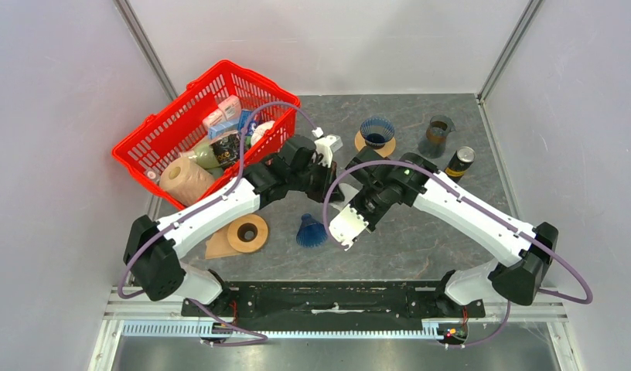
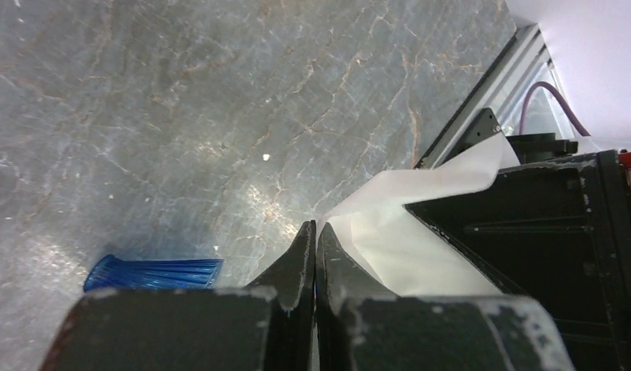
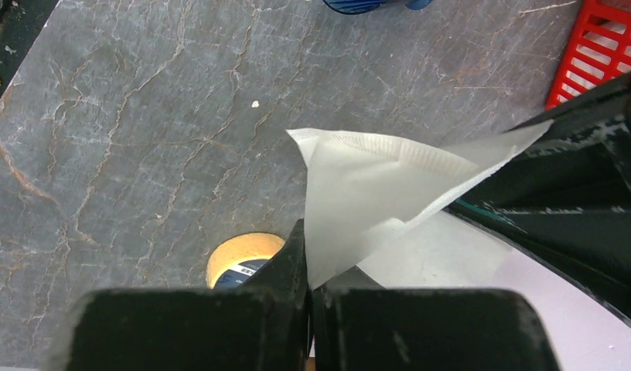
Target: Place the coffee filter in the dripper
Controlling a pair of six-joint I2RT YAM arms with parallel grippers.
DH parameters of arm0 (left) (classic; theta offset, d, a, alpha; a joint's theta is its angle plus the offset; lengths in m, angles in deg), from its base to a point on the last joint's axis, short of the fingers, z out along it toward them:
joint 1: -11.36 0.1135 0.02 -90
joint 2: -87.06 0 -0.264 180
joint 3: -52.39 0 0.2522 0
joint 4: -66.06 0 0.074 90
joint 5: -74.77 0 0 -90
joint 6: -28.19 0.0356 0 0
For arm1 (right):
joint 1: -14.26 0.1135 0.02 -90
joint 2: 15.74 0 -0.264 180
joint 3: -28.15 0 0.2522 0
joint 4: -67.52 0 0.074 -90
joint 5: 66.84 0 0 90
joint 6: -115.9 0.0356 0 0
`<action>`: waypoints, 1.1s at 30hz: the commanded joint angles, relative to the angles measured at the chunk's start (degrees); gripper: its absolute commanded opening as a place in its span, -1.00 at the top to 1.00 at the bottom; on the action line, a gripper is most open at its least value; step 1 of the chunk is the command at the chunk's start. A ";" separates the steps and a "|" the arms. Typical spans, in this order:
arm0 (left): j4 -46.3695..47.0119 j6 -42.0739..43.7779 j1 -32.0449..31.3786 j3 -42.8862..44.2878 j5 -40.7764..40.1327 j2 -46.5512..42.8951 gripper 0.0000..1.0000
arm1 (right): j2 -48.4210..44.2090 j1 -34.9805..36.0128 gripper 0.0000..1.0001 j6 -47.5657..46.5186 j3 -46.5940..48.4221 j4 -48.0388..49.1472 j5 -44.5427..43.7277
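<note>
I am looking through the right wrist camera, and the right gripper [image 3: 306, 259] is squeezing shut on the bottom edge of the white coffee filter [image 3: 359, 182]. The filter is sticking up from the fingers, off the grey table [image 3: 127, 154], in the middle of that frame. Its far corner is reaching to the right, onto the black parts of the other arm.

In the left wrist view, the left gripper [image 2: 315, 236] is pressing its fingers tight together. One corner of the filter is touching the outside of the fingertip on the right of the frame. I cannot tell if any paper is caught between those fingers.

The blue dripper [image 1: 311, 230] is lying on its side on the table, in the lower middle of the top view, just left of the arms' ends. The filter is not sitting in it. I am also seeing a red basket [image 1: 162, 127] full of things in the upper left of the top view.
</note>
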 commanded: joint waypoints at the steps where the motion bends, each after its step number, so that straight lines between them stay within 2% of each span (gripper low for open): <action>1: -2.79 6.16 0.38 3.17 -8.92 -1.22 0.96 | 0.14 0.34 1.00 -2.47 2.25 -6.67 -0.73; 7: -3.01 7.77 0.37 4.45 -8.47 -0.68 0.95 | -0.57 0.37 1.00 -3.03 3.06 -7.96 0.42; 8: -2.77 7.93 0.37 4.39 -7.53 -0.83 0.95 | -0.71 0.39 0.98 -2.64 2.98 -7.37 0.46; 9: -2.35 8.09 0.37 4.24 -6.57 -1.03 0.96 | -0.98 0.39 0.89 -1.74 2.65 -5.28 0.16; 10: -1.87 8.06 0.37 3.90 -5.91 -1.34 0.95 | -1.36 0.39 0.69 -0.23 2.40 -2.45 -0.48; 11: -1.23 7.89 0.37 3.57 -5.74 -1.81 0.96 | -1.78 0.39 0.41 1.02 2.05 0.18 -1.19; 12: -0.64 7.86 0.28 3.18 -5.77 -2.21 0.95 | -2.01 0.39 -0.01 2.01 1.84 2.60 -2.21; 13: -0.03 7.77 0.28 2.70 -6.12 -2.63 0.96 | -2.34 0.39 -0.71 2.62 1.94 4.30 -2.85; 14: 0.26 7.55 0.28 2.40 -7.16 -3.10 0.95 | -2.48 0.39 -0.94 3.18 2.28 5.51 -3.28; 18: 0.83 5.90 0.13 1.42 -14.56 -4.48 0.95 | -3.84 0.40 -0.95 5.55 5.15 7.49 -3.83; 20: 1.94 5.35 0.02 0.50 -19.01 -5.26 0.95 | -6.20 0.40 -0.95 8.74 4.73 11.66 -3.50; 23: 5.06 4.69 -0.31 -1.51 -26.08 -6.50 0.95 | -11.01 0.30 -0.94 25.26 0.34 28.68 -6.24; 25: 7.79 3.65 -0.42 -2.82 -30.16 -7.14 0.95 | -13.34 0.04 -0.94 40.29 -2.21 39.24 -11.28; 27: 9.66 3.08 -0.72 -3.51 -32.37 -7.63 0.95 | -14.90 -0.20 -0.94 60.50 -4.32 47.59 -19.69; 29: 11.76 3.28 -1.54 -4.27 -34.75 -8.36 0.96 | -16.10 -0.40 -0.94 85.77 -6.59 51.42 -32.60; 30: 13.06 3.50 -2.24 -4.77 -36.64 -8.80 0.96 | -17.08 -0.55 -0.94 94.77 -8.56 51.46 -37.59; 33: 15.63 3.40 -3.83 -5.97 -41.39 -10.29 0.95 | -19.65 -0.60 -0.94 111.22 -16.73 53.06 -39.14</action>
